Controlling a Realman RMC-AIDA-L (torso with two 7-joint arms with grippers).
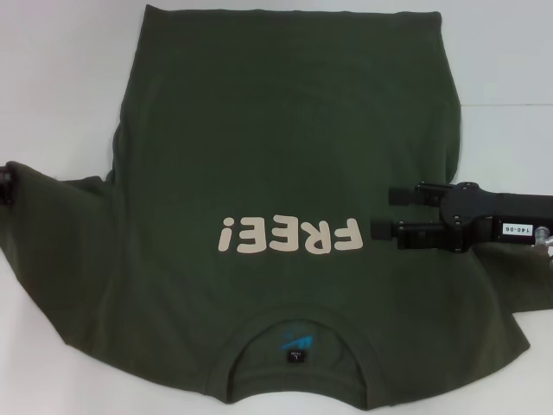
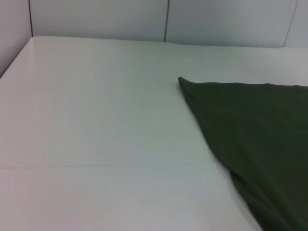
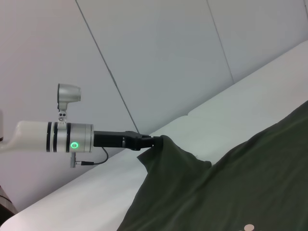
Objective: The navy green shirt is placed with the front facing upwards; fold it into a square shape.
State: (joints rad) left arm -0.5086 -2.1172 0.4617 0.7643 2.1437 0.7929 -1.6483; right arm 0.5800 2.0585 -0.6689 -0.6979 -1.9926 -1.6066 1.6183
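The navy green shirt lies spread on the white table, front up. Its cream "FREE!" lettering reads upside down from the head view, and the collar with the blue neck label is at the near edge. My left gripper shows only at the far left edge, at the left sleeve. In the right wrist view the left gripper is shut on that sleeve's edge, pulling the shirt up into a peak. My right gripper hovers open over the shirt, just right of the lettering, fingers pointing left.
Bare white table surrounds the shirt on the left and at the far side. A hem corner of the shirt shows in the left wrist view. Grey wall panels stand behind the table. The right sleeve lies under my right arm.
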